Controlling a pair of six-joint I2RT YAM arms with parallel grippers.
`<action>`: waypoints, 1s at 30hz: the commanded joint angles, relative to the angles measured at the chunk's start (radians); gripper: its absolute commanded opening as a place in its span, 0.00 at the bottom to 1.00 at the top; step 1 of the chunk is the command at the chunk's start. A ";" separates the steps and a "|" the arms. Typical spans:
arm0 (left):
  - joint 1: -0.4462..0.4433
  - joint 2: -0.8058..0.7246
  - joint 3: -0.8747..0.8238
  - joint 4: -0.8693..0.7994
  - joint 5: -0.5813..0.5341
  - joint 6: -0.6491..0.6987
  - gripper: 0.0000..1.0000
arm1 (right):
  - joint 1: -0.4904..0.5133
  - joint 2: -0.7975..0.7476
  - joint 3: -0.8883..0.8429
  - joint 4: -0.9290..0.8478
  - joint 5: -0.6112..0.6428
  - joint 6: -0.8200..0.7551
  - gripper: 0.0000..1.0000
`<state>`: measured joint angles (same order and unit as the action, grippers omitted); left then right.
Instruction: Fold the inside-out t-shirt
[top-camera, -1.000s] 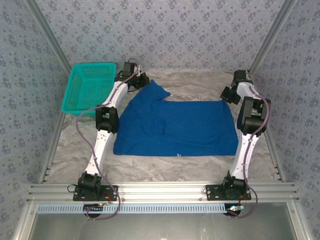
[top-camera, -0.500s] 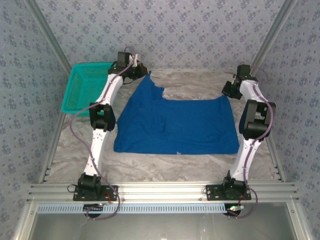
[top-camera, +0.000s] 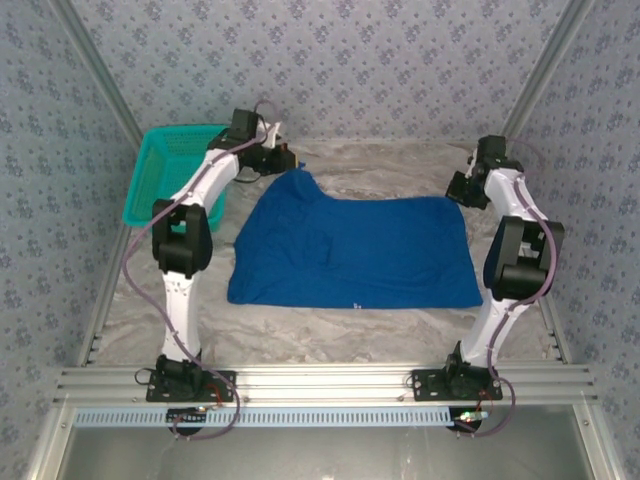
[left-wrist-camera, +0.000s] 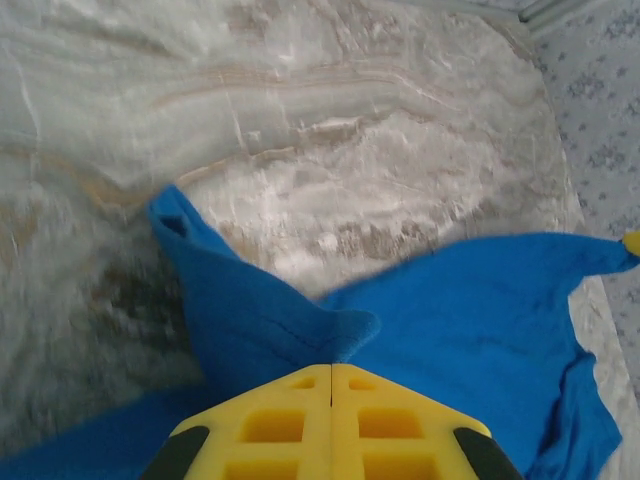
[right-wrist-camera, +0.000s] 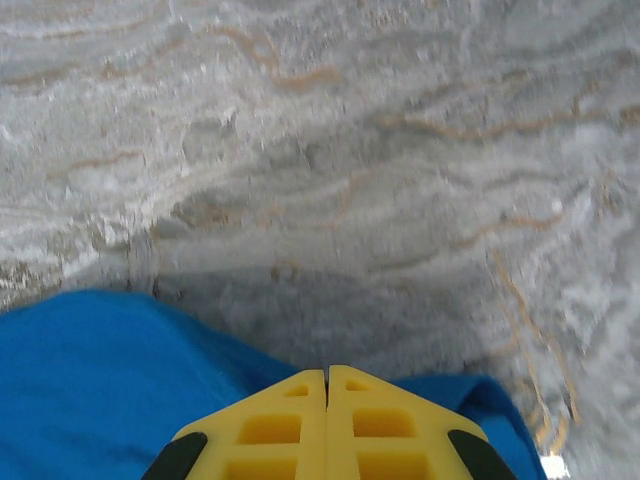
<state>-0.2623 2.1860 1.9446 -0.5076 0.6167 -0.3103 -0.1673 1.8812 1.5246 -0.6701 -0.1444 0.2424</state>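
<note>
Lying across the middle of the bench (top-camera: 300, 325), the inside-out t-shirt (top-camera: 350, 255) is spread left to right and mostly flat. Near hem is straight, with a small pale speck (top-camera: 356, 305) on it, too small to read. Far-left corner is drawn up into a peak and pinched in the left hand (top-camera: 290, 166). The left wrist view shows the yellow fingers (left-wrist-camera: 270, 420) pressed together on a fold of blue cloth. Far-right corner is pinched in the right hand (top-camera: 462, 190); its fingers (right-wrist-camera: 385, 425) are likewise closed, cloth on both sides under the tips. Teal mesh basket (top-camera: 175, 175) sits far left, just beside the left arm (top-camera: 185, 240), apart from the shirt.
</note>
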 joint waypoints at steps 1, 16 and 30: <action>0.006 -0.185 -0.200 0.136 -0.032 0.019 0.00 | 0.004 -0.085 -0.064 -0.062 0.023 -0.004 0.00; 0.006 -0.635 -0.869 0.312 -0.091 -0.080 0.00 | -0.036 -0.207 -0.305 -0.079 0.116 -0.002 0.00; 0.011 -0.836 -1.027 0.288 -0.153 -0.107 0.00 | -0.094 -0.239 -0.317 -0.134 0.191 0.021 0.00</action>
<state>-0.2592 1.3861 0.9352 -0.2253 0.4763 -0.4068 -0.2508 1.6672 1.2213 -0.7593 0.0090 0.2462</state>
